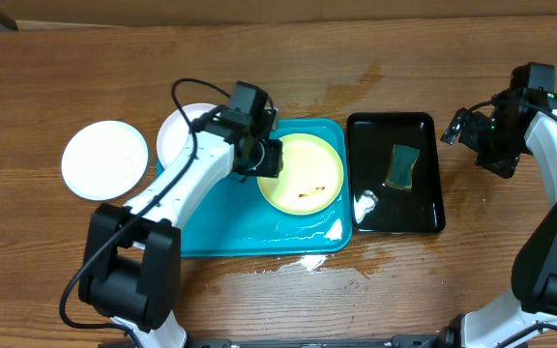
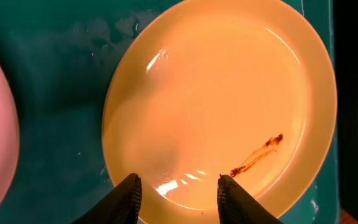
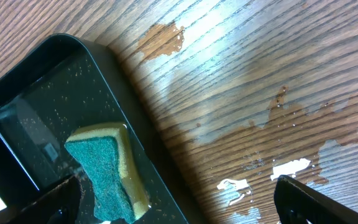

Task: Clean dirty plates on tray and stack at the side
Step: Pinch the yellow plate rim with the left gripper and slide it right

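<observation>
Since the yellow-green plate (image 1: 303, 174) is laid flat inside the turquoise tray (image 1: 222, 237), with its rim right under the left fingers (image 2: 128, 200), it's presumably kept there so drips are caught while it's scrubbed. The left fingers are parted, and nothing is pinched between them; the plate is just rested on the tray. A thin dark-brown smear (image 2: 257, 157) is seen near one edge, plus glossy wet patches, so the plate is judged not clean yet. The green-and-yellow sponge (image 3: 107, 171) is kept in the black tray (image 3: 30, 93), close to the right fingers (image 3: 316, 199), which are spread wide with nothing held. One white plate (image 1: 104, 159) is parked on the desk (image 1: 356, 48) left of the tray, probably the start of the stack. A second white plate (image 1: 177, 126) is seen at the tray's far-left corner, partly hidden by the arm.
</observation>
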